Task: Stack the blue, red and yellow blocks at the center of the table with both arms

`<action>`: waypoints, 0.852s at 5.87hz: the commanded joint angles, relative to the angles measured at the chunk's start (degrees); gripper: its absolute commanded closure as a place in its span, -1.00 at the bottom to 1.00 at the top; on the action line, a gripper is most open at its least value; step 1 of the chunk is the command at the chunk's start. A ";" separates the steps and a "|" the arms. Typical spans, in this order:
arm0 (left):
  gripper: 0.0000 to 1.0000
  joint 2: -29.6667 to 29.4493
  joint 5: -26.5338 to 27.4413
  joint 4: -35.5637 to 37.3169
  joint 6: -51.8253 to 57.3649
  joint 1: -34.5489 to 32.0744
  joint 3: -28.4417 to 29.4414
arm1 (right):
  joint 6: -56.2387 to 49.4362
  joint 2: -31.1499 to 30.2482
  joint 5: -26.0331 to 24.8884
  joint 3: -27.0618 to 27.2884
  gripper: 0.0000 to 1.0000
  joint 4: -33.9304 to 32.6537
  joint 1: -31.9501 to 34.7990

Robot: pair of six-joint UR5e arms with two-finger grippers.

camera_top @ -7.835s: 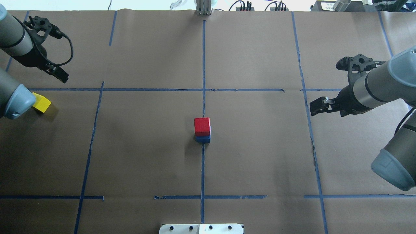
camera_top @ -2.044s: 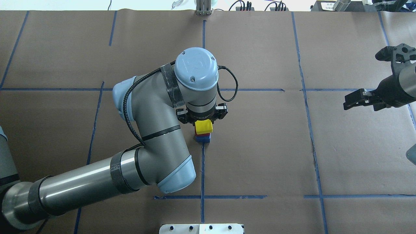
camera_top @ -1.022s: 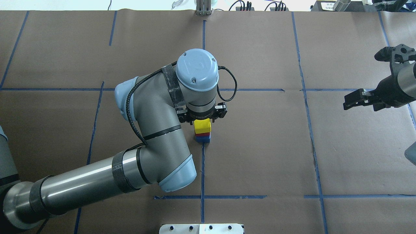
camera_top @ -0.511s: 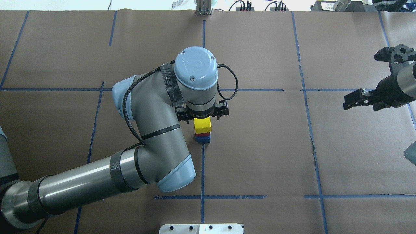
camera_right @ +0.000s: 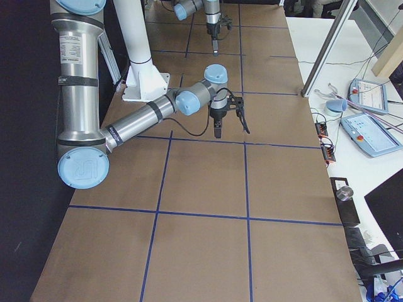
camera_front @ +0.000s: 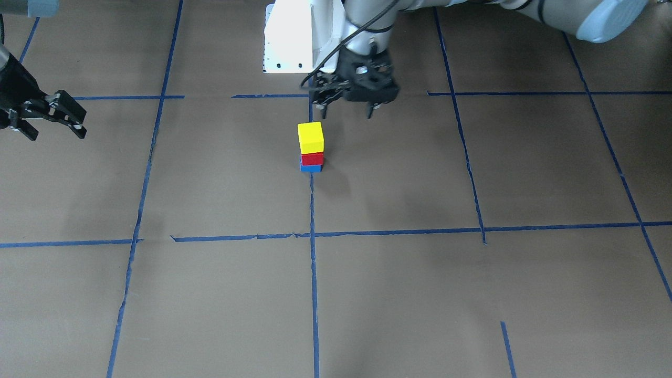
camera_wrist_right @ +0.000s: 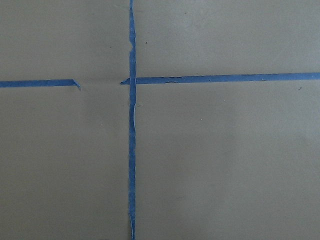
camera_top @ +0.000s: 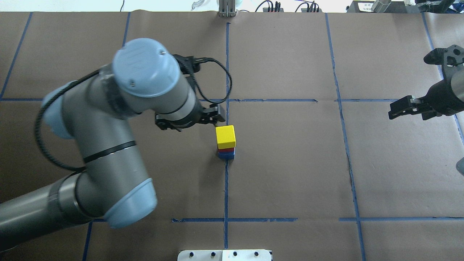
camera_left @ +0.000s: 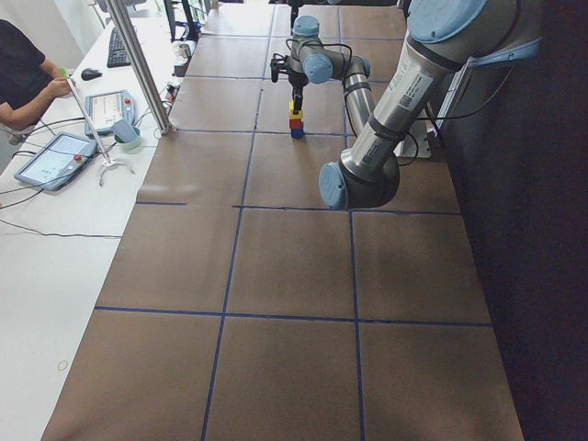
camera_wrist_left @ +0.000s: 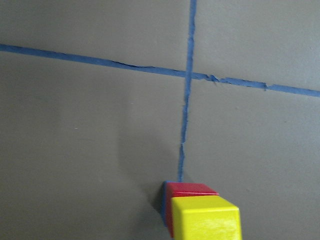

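Brown paper covers the counter (camera_top: 290,174), which is marked into large squares by blue tape lines (camera_top: 344,145). Much of the overhead view's left half is filled by the left arm (camera_top: 105,145), which is bent in over the middle of the counter. The right arm (camera_top: 449,94) is seen only at the far right edge, well apart from the centre.

The left gripper (camera_front: 346,113) is held near the stack, on the robot's left of it and apparently higher than its top. Its fingers are spread, nothing is held between them, and no block is touched. The right gripper (camera_front: 55,132) is likewise shown spread and empty in the front-facing view.

A stack of three is seen at the centre, on the middle tape line. The blue block (camera_front: 311,168) lies on the paper, the red block (camera_front: 312,158) is set on it, and the yellow block (camera_front: 310,137) is set on top. The stack is seen to stand upright; whether the edges are exactly flush cannot be told.

The task is judged all but done: all three colours are stacked at the centre, and none is gripped. No block is left to be fetched. Only the clearing of the left arm seems to be called for, and care would be needed that the yellow block is not clipped by a finger.
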 commanded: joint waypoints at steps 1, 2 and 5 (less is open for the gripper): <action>-1.00 19.54 -0.08 -0.33 14.37 -3.43 -13.40 | -7.93 -4.94 8.99 -0.22 -1.00 0.28 7.29; -1.00 23.04 -4.34 -0.33 17.84 -6.49 -14.50 | -15.02 -8.27 9.66 0.05 -1.00 0.02 11.41; -1.00 39.11 -19.46 0.28 56.74 -30.16 -14.08 | -45.59 -10.06 9.84 -6.89 -1.00 -7.49 27.14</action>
